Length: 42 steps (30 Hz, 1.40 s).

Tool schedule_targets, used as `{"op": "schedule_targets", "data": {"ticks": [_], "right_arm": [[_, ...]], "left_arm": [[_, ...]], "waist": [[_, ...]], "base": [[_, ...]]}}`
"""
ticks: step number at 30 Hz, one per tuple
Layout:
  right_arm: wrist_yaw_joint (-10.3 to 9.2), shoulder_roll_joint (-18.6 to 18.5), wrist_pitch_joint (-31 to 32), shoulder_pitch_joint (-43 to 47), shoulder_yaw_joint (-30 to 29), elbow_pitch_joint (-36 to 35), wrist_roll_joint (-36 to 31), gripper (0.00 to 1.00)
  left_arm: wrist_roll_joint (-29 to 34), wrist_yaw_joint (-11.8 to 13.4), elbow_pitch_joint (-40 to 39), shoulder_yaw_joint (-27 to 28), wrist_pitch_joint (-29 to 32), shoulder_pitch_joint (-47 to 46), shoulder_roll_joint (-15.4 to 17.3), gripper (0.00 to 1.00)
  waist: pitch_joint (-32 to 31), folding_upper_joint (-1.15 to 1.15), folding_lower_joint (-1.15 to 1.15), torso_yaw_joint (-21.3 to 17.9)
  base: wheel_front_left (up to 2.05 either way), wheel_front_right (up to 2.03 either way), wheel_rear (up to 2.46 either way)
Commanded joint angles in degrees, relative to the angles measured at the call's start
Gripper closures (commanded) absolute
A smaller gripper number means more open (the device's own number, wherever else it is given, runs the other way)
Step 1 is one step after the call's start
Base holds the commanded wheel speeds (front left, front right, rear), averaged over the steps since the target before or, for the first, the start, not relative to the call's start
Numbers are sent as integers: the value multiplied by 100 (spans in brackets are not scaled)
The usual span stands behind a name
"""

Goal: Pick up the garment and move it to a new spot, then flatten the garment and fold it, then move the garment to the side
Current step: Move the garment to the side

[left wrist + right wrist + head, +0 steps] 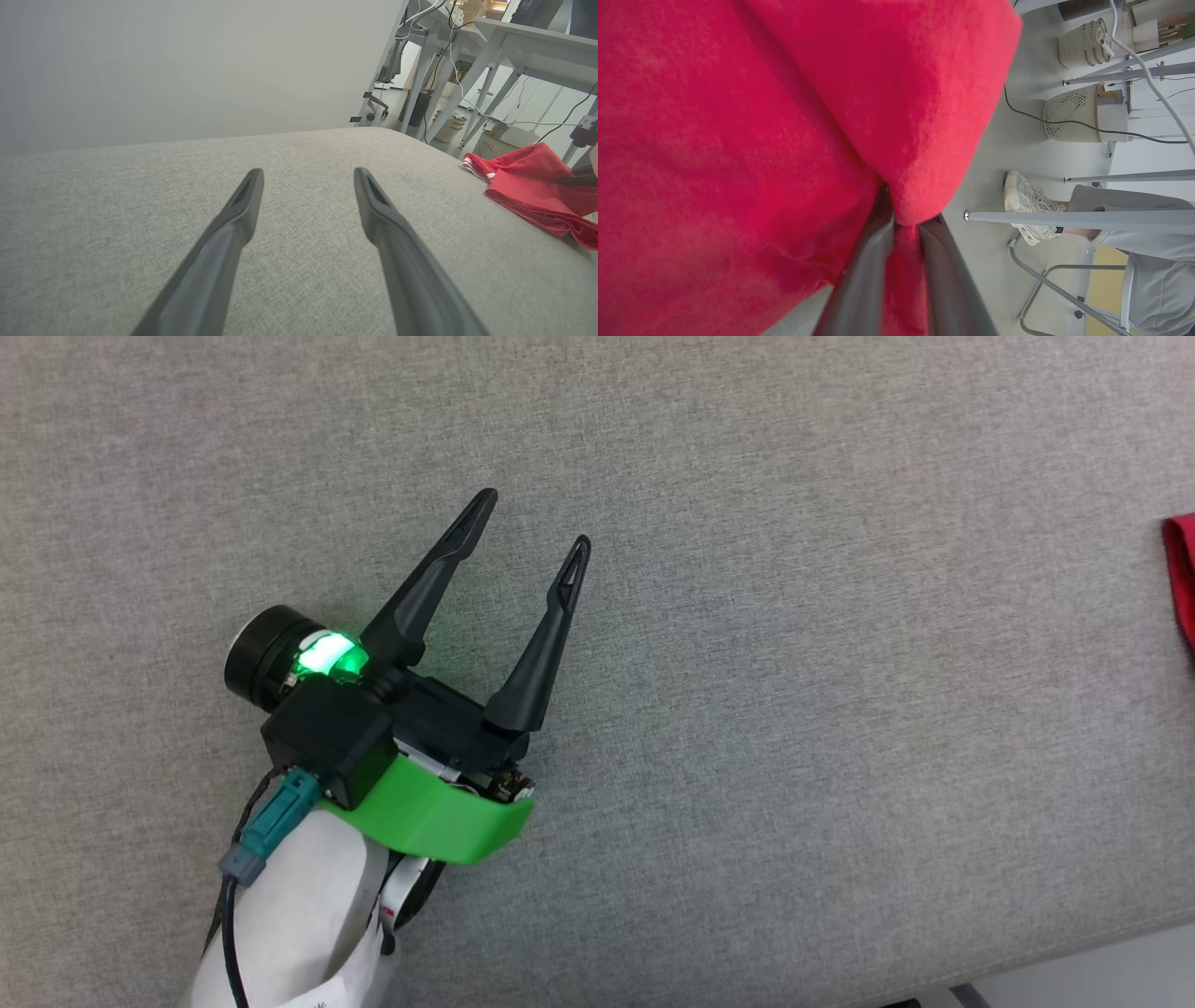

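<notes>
Grey fabric covers the table (747,709), and most of it is bare. At the left, the left claw (534,518) hangs just above the cloth with its two dark fingers spread wide and nothing between them. It is well apart from the shirt.

Further right, the shirt (532,186) lies as a folded red bundle near the table's right edge, with a strip of white trim showing at one corner. In the head view a sliver of it pokes in at the right border. It is folded into a layered bundle, and its printed front cannot be made out.

At the far right, the right claw (908,210) has its fingers drawn close together on a pinch of the red cloth, which bunches and drapes over the fingertips. Whether the bundle is lifted or resting on the table cannot be told from that close view. Beyond it, on the floor, are pale mesh baskets (1069,114) and a person's foot in a light shoe (1024,205).

By the look of it, the task is in its last step: the shirt is being let go at the right side. The flattening and the folding are done, and the final move to the side is ending.
</notes>
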Motion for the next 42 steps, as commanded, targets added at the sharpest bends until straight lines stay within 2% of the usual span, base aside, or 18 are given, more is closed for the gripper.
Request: {"op": "schedule_targets", "data": {"ticks": [1, 2, 3, 8, 13, 21, 27, 32, 37, 42], "right_arm": [[-6, 58, -20, -132, -75, 124, -92, 65], [-6, 100, -6, -150, -117, 225, -177, 6], [-6, 140, 1, -162, -145, 292, -231, 0], [-6, 251, -125, -315, -317, 384, -538, 0], [-6, 315, -192, -423, -419, 103, -721, 0], [-6, 819, -230, -195, -204, -1329, -286, 0], [-6, 1418, -224, 400, -132, -2685, 220, 0], [-6, 2188, -542, 1175, -396, -3639, 498, 0], [-6, 2939, -989, 1990, -432, -4165, 524, 0], [-6, 3368, -1368, 2515, -362, -4190, 435, 0]], "left_arm": [[48, -5, -19, 0, 6, -101, 38, 0], [42, -3, 1, -10, 4, -98, 32, 0], [33, -1, 24, -17, 1, -92, 25, 0], [-23, 26, 208, -13, -31, -10, -21, 0], [-126, 56, 445, 99, -73, 146, -108, 0], [-266, 150, 795, 585, -91, 702, -310, 0], [-231, 267, 1028, 1008, -92, 1125, -481, 0], [-203, 422, 1157, 1426, -92, 1459, -696, 0], [-41, 440, 1273, 1630, -92, 1767, -820, 0], [144, 421, 1355, 1758, -93, 1918, -909, 0]], "waist": [[63, 0, -1, 29], [38, 0, -1, 44], [7, 0, -1, 55], [-276, 0, -1, 88], [-777, 0, -1, 133], [-1861, 0, -1, 280], [-2468, 0, -1, 506], [-2879, 0, -1, 764], [-3111, 0, -1, 997], [-3218, 0, -1, 1190]], "base": [[0, 0, 0], [0, 0, 0], [0, 0, 0], [0, 0, 0], [0, 0, 0], [0, 0, 0], [0, 0, 0], [0, 0, 0], [0, 0, 0], [0, 0, 0]]}}
